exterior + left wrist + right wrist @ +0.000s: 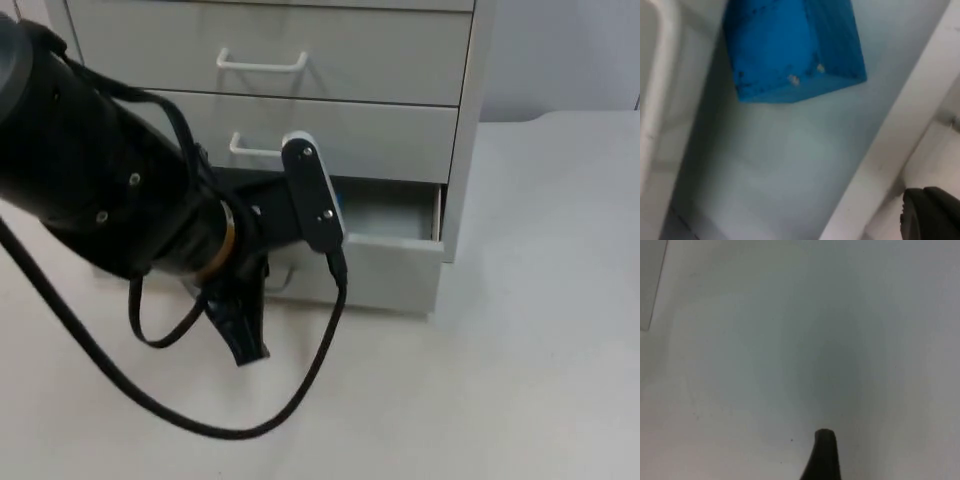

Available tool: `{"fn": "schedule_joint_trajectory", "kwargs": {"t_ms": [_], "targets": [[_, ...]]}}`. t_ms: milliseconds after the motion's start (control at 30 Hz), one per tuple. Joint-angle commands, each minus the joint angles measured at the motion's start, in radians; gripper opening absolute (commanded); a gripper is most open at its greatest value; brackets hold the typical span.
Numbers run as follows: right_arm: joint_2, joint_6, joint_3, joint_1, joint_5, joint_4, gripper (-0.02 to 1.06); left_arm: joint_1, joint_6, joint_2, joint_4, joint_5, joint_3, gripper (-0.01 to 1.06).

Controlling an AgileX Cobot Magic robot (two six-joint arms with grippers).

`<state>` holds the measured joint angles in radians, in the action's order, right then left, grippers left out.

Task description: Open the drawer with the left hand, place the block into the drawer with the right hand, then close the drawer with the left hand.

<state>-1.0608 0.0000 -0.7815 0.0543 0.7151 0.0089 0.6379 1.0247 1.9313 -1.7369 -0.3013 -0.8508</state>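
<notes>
The grey cabinet's bottom drawer (392, 274) stands pulled out a short way toward the table front. In the left wrist view a blue block (790, 45) lies on the drawer's pale floor (780, 170), close to one inner wall. My left arm reaches across the cabinet front, and my left gripper (243, 332) hangs low in front of the open drawer's face, over the table. Its own body hides how it stands. My right gripper (822, 460) hovers over bare white table, away from the cabinet, holding nothing that I can see.
The cabinet (350, 50) stands at the back of the white table (540, 330). Its two upper drawers are closed, each with a white handle (262, 63). Open table lies to the cabinet's right and in front of it.
</notes>
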Motion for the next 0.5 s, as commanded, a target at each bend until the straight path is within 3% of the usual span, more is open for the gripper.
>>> {"fn": "schedule_joint_trajectory", "kwargs": {"t_ms": [0,467], "targets": [[0.006,0.000,0.005,0.002,-0.009,-0.003,0.65,-0.031,-0.011,0.014,-0.008,0.017,-0.046,0.00],[0.006,0.000,0.005,0.002,-0.016,-0.009,0.65,-0.142,-0.018,0.115,-0.008,0.031,-0.185,0.00]]}}
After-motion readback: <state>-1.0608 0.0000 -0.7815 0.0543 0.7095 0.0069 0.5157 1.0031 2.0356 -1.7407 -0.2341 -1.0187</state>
